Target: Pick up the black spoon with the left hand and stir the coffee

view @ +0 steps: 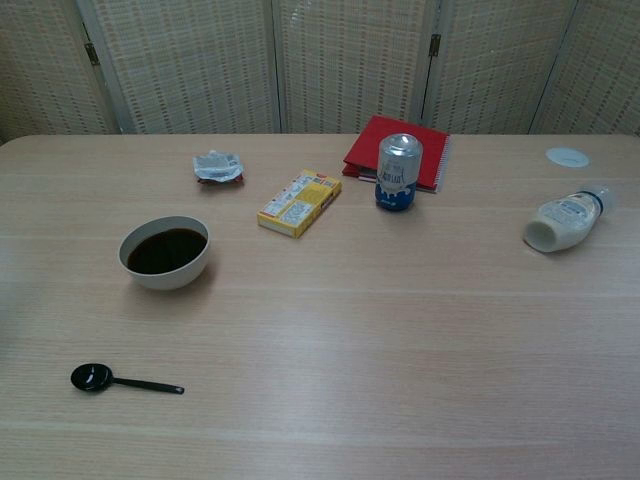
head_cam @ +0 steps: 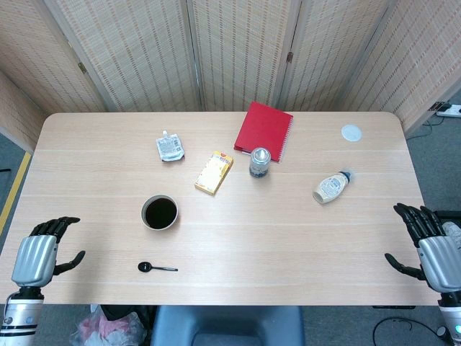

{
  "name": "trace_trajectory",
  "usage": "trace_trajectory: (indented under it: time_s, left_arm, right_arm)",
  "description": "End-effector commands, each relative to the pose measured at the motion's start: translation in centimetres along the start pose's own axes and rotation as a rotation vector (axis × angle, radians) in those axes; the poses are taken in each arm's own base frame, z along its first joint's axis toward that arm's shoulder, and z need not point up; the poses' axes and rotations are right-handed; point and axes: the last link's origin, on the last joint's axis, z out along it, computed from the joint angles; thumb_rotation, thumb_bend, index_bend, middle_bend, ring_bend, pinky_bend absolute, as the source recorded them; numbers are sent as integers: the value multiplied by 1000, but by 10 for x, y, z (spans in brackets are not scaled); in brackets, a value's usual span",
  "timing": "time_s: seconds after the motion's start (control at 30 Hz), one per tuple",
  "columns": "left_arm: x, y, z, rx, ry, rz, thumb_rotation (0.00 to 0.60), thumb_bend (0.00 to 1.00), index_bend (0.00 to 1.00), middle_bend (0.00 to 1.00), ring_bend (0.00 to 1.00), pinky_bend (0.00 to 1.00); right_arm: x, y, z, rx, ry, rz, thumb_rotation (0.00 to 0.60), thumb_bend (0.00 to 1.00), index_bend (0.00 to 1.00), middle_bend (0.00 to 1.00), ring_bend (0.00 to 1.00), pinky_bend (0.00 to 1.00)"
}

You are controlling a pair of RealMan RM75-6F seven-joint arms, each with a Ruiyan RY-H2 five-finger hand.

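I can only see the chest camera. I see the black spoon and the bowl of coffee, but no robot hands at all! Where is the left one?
Observer: In the head view the left hand is at the near left corner of the table, to the left of the black spoon and apart from it.
Operator: Is it holding something?
Observer: No. Its fingers are apart and nothing is in them.
Operator: And the other hand?
Observer: The right hand is at the near right corner, far from the spoon. It is empty too, with its fingers spread.
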Motion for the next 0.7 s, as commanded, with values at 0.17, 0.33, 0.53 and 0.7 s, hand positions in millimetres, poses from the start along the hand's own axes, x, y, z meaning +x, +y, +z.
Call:
trace_trajectory:
  time_s: [0.17, 0.33, 0.53, 0.7]
  left_arm:
    - [-7, 17, 7, -103, -28, -33, 600, 262, 342, 323, 309, 376]
    - [-15, 32, 13, -198, -68, -43, 600, 262, 382, 464, 465, 709]
    - [-29, 52, 21, -306, -125, -54, 600, 262, 449, 675, 691, 942]
    - [-46, 69, 25, -356, -197, -123, 600, 262, 490, 802, 810, 1000]
  right_arm:
    - [1, 0, -1, -1, 4, -1, 600, 134, 0, 89, 105, 78]
    - [2, 0, -2, -3, 6, -2, 600, 134, 0, 90, 113, 79]
    - [3, 1, -3, -6, 7, -5, 600, 133, 0, 90, 120, 79]
    - [3, 2, -3, -11, 4, -7, 600, 134, 0, 94, 128, 78]
